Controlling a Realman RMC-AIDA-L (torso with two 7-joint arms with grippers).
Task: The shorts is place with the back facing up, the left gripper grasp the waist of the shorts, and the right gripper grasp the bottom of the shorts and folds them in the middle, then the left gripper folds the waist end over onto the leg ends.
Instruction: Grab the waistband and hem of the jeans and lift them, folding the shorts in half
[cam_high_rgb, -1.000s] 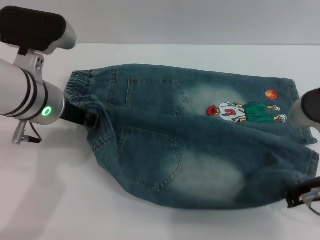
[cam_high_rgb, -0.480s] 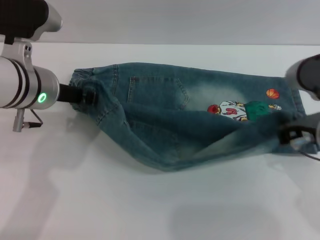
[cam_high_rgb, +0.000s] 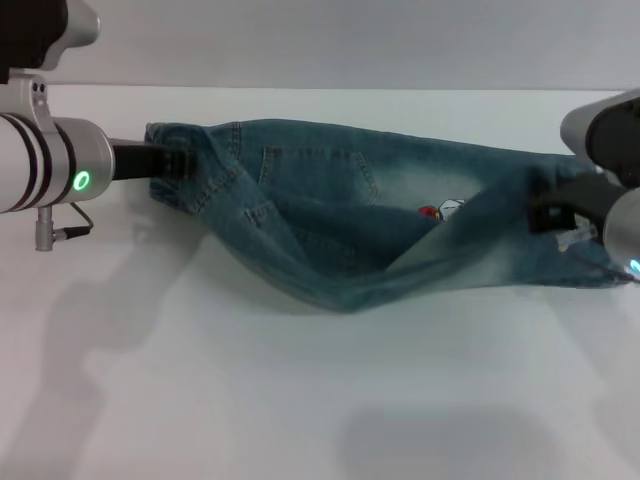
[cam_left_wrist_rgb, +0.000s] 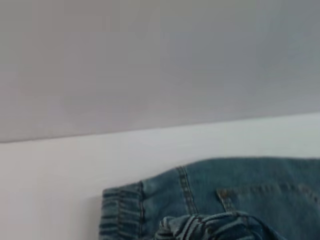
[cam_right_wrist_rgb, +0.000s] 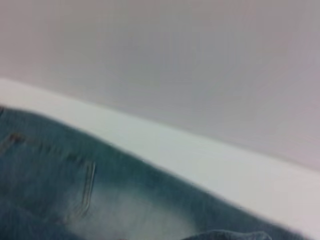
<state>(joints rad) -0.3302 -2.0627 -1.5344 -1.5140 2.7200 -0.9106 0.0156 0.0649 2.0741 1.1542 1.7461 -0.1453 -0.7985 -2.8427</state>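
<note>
The blue denim shorts (cam_high_rgb: 330, 200) lie across the white table (cam_high_rgb: 300, 400), with the near half lifted and sagging in a fold between the two arms. At the left end my left gripper (cam_high_rgb: 178, 165) is shut on the waist (cam_high_rgb: 165, 135), holding it above the table. Over at the right my right gripper (cam_high_rgb: 545, 212) is shut on the near leg hem, raised over the far leg. Only a sliver of the cartoon print (cam_high_rgb: 442, 209) shows above the fold. The left wrist view shows the gathered waist (cam_left_wrist_rgb: 120, 215); the right wrist view shows faded denim (cam_right_wrist_rgb: 75, 185) and a pocket seam.
The table's far edge (cam_high_rgb: 320, 90) meets a plain grey wall right behind the shorts. Bare white tabletop fills the near half of the head view.
Both grippers have lifted the near edge of the shorts and carried it away from me, over the far half. The near back pocket and most of the print are now hidden in the fold.
</note>
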